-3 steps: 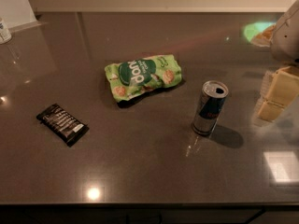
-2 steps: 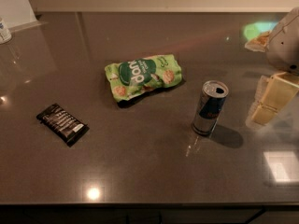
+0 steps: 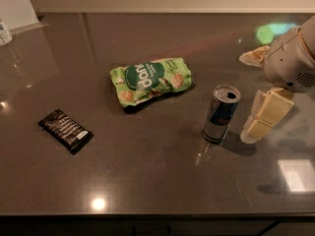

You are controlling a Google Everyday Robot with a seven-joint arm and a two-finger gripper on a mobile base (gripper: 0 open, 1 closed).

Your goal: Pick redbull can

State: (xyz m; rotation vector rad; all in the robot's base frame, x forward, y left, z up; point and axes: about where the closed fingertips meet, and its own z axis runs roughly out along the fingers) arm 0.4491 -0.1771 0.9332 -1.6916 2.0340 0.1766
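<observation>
- The redbull can [image 3: 221, 113] is seen standing upright on the dark grey countertop [image 3: 157, 181], right of centre.
- Blue and silver panels are shown on its side; the silver top faces up with the opening visible.
- The can is touched by nothing; a faint reflection of it is cast on the glossy surface just in front.
- The gripper [image 3: 253, 131] is located just right of the can, near it but apart, with its cream-coloured tip held well above the countertop.
- The gripper is open; nothing is seen held in it.
- The gripper is hung from a rounded white arm housing [image 3: 290, 58] that enters at the right edge.
- A green snack bag [image 3: 150, 80] is laid flat to the upper left of the can, well apart from it.
- A flat black wrapper [image 3: 66, 130] is placed far left on the countertop, angled, well apart from the bag and the can.
- A small white container [image 3: 5, 32] is cut off by the top left edge.
- A green glare patch [image 3: 273, 31] is reflected on the countertop at upper right.
</observation>
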